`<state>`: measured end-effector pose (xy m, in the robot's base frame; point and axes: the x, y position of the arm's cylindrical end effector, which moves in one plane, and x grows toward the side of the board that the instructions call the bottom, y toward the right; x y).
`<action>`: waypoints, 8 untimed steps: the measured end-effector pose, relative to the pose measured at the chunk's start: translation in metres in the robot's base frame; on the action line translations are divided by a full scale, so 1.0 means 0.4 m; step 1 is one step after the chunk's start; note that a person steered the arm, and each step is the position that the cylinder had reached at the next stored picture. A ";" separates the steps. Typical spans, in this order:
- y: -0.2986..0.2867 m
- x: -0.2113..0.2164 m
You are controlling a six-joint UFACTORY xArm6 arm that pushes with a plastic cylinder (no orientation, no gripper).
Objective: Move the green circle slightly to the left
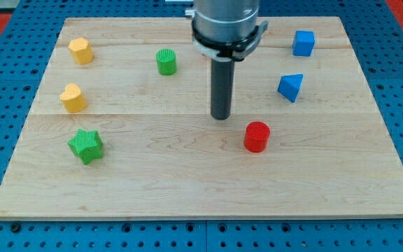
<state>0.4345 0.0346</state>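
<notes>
The rod's tip touches nothing, resting right of the green circle, not lined up to push it left.

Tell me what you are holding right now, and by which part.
Nothing. My tip is a bare rod touching no block, right of the green circle.

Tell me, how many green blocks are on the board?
2. The green circle sits near the view's top, left of my tip. The green star sits at the view's lower left. The arm could hide something behind it.
</notes>
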 end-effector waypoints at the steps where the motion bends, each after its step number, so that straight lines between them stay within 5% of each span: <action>1: 0.021 -0.079; 4: -0.071 -0.288; 8: -0.162 -0.314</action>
<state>0.3091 -0.0303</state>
